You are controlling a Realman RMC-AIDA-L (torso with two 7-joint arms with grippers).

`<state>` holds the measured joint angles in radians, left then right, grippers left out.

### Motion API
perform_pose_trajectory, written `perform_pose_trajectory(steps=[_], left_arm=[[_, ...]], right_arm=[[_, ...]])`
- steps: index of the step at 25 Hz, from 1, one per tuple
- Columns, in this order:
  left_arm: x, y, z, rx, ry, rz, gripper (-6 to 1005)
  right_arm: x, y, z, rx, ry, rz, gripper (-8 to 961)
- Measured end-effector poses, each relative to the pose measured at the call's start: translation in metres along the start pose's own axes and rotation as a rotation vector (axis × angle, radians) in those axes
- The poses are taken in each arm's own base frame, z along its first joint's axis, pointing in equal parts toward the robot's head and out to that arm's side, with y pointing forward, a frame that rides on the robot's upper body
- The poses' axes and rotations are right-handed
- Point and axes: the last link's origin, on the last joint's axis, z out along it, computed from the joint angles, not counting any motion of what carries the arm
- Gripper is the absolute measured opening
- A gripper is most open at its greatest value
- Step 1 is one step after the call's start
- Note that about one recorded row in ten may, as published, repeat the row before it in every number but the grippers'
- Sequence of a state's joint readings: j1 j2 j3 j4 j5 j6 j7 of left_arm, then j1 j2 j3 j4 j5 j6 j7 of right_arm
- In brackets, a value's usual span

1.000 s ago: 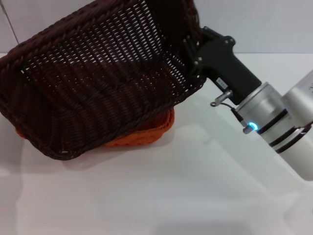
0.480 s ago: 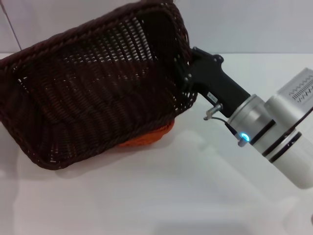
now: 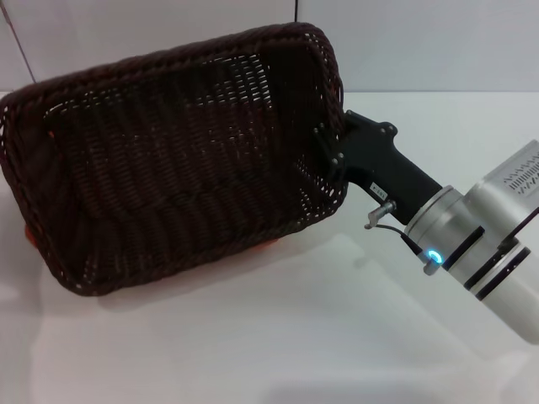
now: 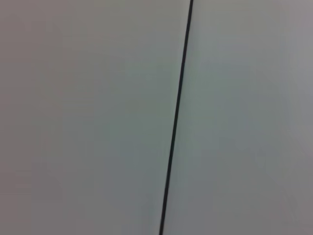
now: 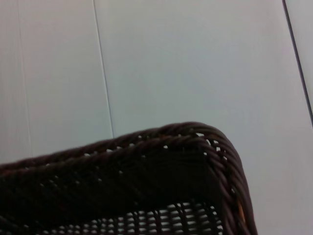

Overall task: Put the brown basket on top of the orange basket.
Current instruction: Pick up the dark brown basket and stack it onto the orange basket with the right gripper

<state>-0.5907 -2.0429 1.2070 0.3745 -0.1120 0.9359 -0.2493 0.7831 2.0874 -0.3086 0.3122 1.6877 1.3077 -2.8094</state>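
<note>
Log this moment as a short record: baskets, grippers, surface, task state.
brown basket: tilted, opening toward the camera, held at its right rim
orange basket: under the brown one, only slivers showing
right gripper: shut on the brown basket's rim
left gripper: not in view
table: white
task state: brown basket over the orange one, not yet level or released

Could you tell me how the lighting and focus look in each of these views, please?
Head view: even light, with a soft shadow under the brown basket and a lit blue indicator by the right pincer. Right wrist view: basket rim close and soft. Left wrist view: only a plain pale surface crossed by a dark seam.
</note>
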Motion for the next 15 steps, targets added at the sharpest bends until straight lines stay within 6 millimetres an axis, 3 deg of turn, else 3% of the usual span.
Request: perform_pose_trajectory(steps=[7,15], left_arm=[[0.000,0.007,0.002,-0.016,0.001,-0.005,825],[-0.001,0.015,0.004,-0.030,-0.001,-0.013,825]], right_arm=[[0.004,-0.017,0.008,-0.029,0.117,0.067,198],[0.001,-0.020,0.008,-0.036,0.103,0.061,355]])
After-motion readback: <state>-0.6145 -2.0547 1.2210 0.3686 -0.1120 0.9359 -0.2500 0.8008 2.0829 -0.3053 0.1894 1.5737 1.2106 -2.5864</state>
